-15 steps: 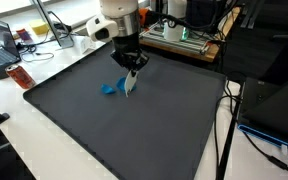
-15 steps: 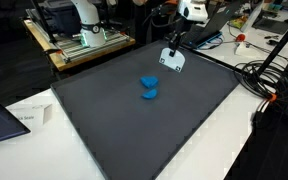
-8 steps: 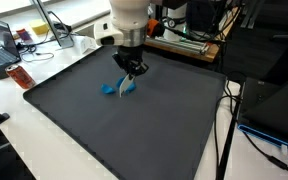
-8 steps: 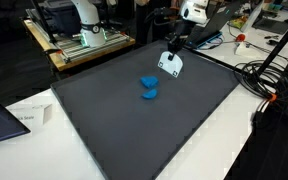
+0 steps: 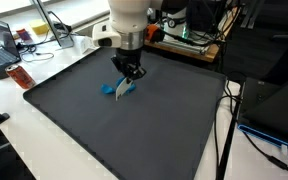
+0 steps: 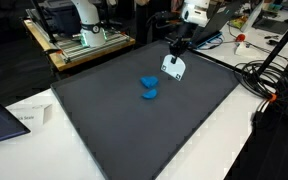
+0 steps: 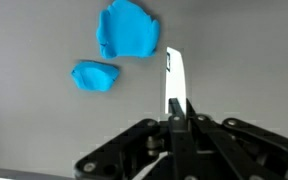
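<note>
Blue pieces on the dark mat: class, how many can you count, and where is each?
2. In the wrist view, the larger blue piece lies on the mat, left of the white card; the smaller blue piece lies just below it. None seems hidden.

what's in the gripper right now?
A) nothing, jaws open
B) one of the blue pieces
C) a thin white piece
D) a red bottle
C: in the wrist view the gripper is shut on the thin white piece, while the larger blue piece and the smaller blue piece lie apart from it on the dark mat.
</note>
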### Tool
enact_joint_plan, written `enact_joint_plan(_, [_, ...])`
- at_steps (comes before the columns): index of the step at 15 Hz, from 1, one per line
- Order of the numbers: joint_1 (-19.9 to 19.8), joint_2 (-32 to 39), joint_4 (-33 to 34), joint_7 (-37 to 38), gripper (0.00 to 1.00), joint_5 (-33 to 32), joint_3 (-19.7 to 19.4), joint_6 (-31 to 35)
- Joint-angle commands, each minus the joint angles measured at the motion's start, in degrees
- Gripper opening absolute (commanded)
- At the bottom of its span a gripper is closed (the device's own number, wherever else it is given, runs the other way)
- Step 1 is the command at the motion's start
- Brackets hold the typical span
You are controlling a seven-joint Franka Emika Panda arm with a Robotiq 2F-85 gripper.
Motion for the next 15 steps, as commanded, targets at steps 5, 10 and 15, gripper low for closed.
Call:
enact_joint_plan(5, [3.9, 3.7, -0.7, 15.4, 0.01, -5.9, -6.4, 9.2])
enact_joint_plan(10, [7.3, 5.3, -0.7, 26.7, 0.01, -12.0, -10.3, 8.2])
enact_joint_plan(15, [10.1, 5.5, -0.8, 37.6, 0.01, -20.2, -11.7, 7.7])
